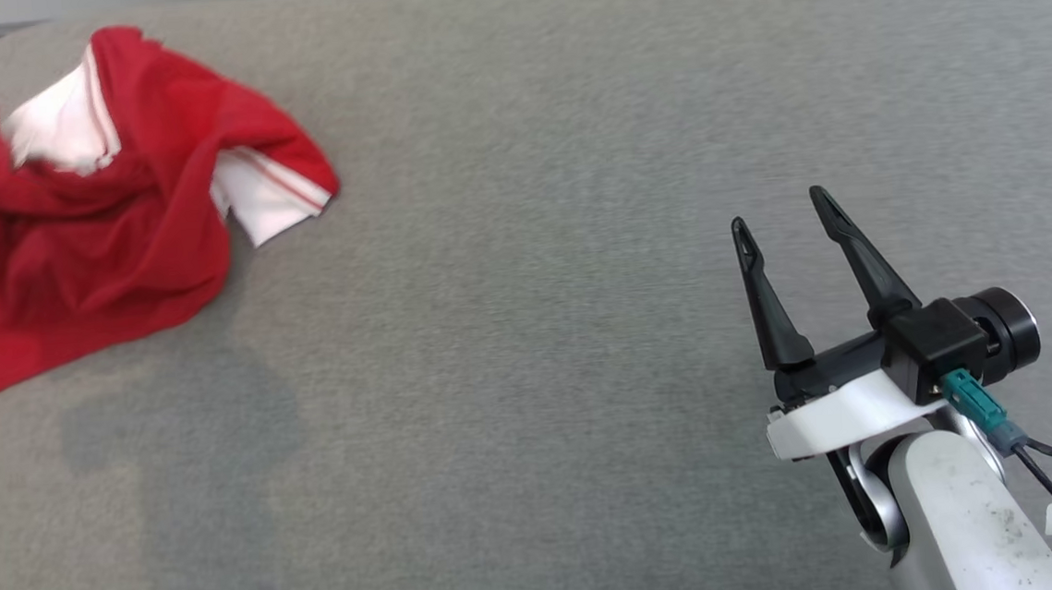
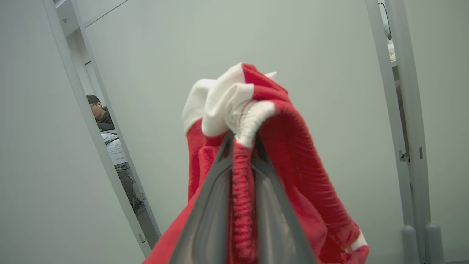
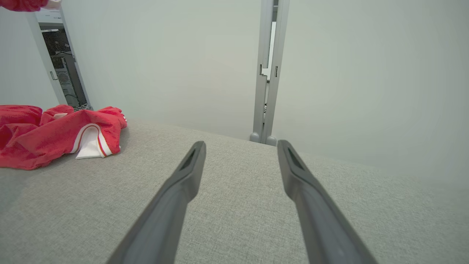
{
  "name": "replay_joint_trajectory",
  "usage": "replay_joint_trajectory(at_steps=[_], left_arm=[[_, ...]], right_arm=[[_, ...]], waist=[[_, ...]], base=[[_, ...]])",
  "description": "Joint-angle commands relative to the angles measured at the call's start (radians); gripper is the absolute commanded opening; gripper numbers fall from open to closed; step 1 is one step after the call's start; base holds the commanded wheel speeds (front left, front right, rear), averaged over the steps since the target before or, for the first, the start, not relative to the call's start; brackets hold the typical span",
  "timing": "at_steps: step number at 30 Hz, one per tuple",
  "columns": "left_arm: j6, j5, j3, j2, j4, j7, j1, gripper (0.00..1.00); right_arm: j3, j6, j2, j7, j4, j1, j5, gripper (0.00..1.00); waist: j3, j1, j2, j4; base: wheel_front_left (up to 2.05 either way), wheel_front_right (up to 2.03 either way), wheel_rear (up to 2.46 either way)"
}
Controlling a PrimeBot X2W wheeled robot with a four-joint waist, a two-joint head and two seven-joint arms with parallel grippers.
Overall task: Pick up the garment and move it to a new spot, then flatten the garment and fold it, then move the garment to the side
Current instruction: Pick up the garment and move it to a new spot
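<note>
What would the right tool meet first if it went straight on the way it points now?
The right tool has nothing close ahead: bare grey surface lies under its line, the red garment well off to the left. Beyond, probably the pale wall beside the grey post; depth is unclear.

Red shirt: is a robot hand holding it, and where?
Yes. The left gripper is shut on the red shirt, pinching a bunched ribbed edge by its white trim. The right gripper holds nothing.

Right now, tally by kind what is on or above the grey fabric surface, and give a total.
Crumpled red knit garment with white trim: 1
Dark long-fingered pincers: 2 (left pincer shut on the garment, right pincer open)
Total: 3
</note>
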State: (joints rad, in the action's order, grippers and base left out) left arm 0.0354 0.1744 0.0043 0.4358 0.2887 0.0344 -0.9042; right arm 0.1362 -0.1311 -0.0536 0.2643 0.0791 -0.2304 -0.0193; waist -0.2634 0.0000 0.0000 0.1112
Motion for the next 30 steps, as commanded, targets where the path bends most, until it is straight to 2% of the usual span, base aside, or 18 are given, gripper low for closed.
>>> replay_joint_trajectory(at_steps=[1, 6, 13, 20, 25, 30], left_arm=[[0.004, -0.001, -0.013, -0.013, -0.039, -0.023, 0.026, 0.00], [0.019, 0.013, -0.102, -0.088, -0.143, -0.102, 0.071, 0.00], [0.023, 0.015, -0.224, -0.215, -0.098, -0.122, 0.075, 0.00], [0.026, 0.010, -0.294, -0.288, 0.063, -0.093, 0.072, 0.00], [0.027, 0.015, -0.314, -0.300, 0.220, -0.051, 0.109, 0.00], [0.025, 0.020, -0.326, -0.313, 0.393, 0.004, 0.115, 0.00]], right_arm=[[0.004, 0.001, 0.001, 0.000, 0.001, 0.008, 0.005, 1.00], [0.005, 0.001, 0.003, 0.000, -0.006, 0.003, 0.039, 1.00], [0.005, 0.001, 0.003, 0.000, -0.020, -0.016, 0.078, 1.00], [0.004, 0.001, 0.004, 0.000, -0.040, -0.052, 0.127, 1.00], [0.005, 0.000, 0.004, 0.000, -0.045, -0.072, 0.154, 1.00], [0.007, 0.001, 0.004, 0.000, -0.048, -0.089, 0.150, 1.00]], waist=[[0.077, 0.0000, 0.0000, -0.140], [0.075, 0.0000, 0.0000, -0.261], [0.025, 0.0000, 0.0000, -0.406], [-0.074, 0.0000, 0.0000, -0.507], [-0.134, 0.0000, 0.0000, -0.543], [-0.165, 0.0000, 0.0000, -0.551]], base=[[0.00, 0.00, 0.00], [0.00, 0.00, 0.00], [0.00, 0.00, 0.00], [0.00, 0.00, 0.00], [0.00, 0.00, 0.00], [0.00, 0.00, 0.00]])
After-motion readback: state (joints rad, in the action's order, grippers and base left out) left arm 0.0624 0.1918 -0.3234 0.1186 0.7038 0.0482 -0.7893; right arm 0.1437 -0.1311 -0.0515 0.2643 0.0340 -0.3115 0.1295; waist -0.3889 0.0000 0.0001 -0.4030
